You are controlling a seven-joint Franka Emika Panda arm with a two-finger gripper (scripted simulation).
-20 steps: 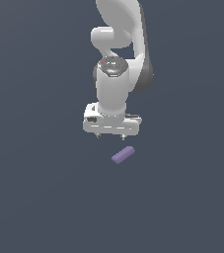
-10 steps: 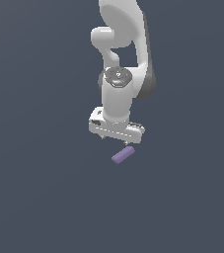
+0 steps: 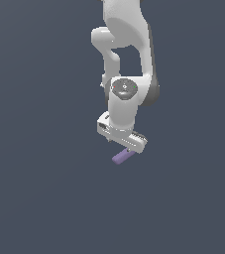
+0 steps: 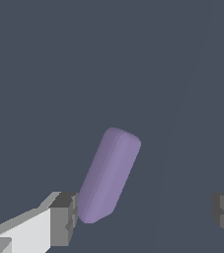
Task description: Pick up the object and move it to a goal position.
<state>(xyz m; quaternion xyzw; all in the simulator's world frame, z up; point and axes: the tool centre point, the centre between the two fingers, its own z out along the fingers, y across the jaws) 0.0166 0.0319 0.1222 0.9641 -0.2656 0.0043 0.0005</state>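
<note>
Gripper (image 4: 145, 212): jaws spread wide, released, grasping nothing. Object (image 4: 108, 174): matte light-purple capsule, rounded ends, lying between the dark pads (image 4: 64, 217), long axis toward 1 o'clock.

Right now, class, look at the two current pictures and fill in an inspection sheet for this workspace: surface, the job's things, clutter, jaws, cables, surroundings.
Surface: a plain dark grey-blue floor, flat and unmarked.
Job's things: one light-purple capsule lying on its side on the surface; no goal marker seen.
Clutter: nothing seen.
Jaws: the gripper is open, low over the capsule. In the wrist view one finger pad sits close beside one end of the capsule; the other pad is well clear of it. The capsule lies at a slant to the jaws, not square between them. Whether the near pad touches cannot be told.
Cables: nothing seen.
Surroundings: only the white arm against a uniform dark background.
</note>
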